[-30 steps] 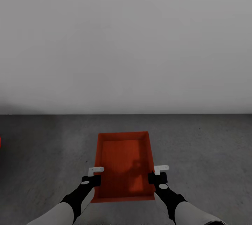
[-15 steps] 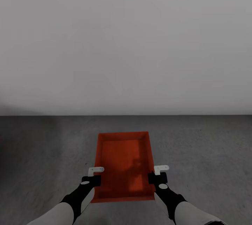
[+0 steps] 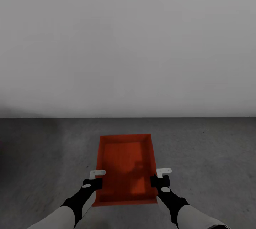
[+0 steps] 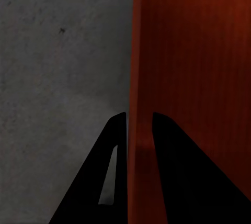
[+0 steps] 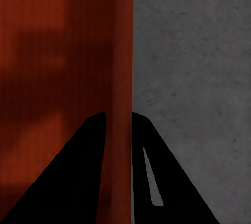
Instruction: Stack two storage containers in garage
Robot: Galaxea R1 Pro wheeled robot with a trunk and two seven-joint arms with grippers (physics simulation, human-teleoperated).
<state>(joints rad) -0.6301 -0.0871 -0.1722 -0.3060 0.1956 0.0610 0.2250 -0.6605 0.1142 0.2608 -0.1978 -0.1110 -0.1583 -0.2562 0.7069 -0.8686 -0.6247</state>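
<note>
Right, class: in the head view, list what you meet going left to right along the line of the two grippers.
Concrete floor → left gripper → storage container → right gripper → concrete floor again.

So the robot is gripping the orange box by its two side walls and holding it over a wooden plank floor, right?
Not quite: the floor is rough dark grey concrete, not wooden planks, as the head view shows. The rest holds: the left gripper and the right gripper each have their fingers on either side of a side wall of the red-orange storage container, as both wrist views show.
</note>
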